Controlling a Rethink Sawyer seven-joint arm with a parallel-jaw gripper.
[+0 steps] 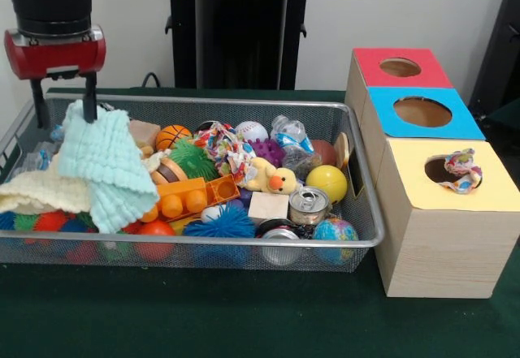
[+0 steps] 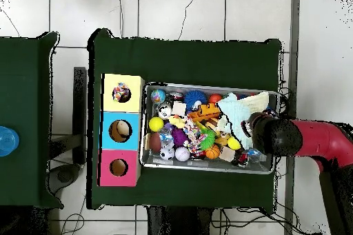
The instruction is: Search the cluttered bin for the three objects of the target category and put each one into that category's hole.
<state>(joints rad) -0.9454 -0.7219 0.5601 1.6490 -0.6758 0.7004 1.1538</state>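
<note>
The silver wire-mesh bin (image 1: 203, 101) is full of toys. One spotted ruffled fabric piece (image 1: 224, 144) lies on top of the clutter near the bin's middle. Another spotted piece (image 1: 461, 170) sits half in the round hole (image 1: 437, 171) of the yellow-faced box (image 1: 455, 228); it also shows there in the overhead view (image 2: 121, 94). A third piece is not visible. My gripper (image 1: 63, 102) hangs over the bin's left end with its fingers apart. The peak of the mint-green waffle cloth (image 1: 106, 167) rises between them, against the right finger.
A cream cloth (image 1: 32, 191) lies under the mint one. The bin also holds balls, a yellow duck (image 1: 276, 179), cans (image 1: 309, 204), orange toy blocks and a globe ball. The blue-faced box (image 1: 422, 113) and red-faced box (image 1: 400, 67) stand behind the yellow one.
</note>
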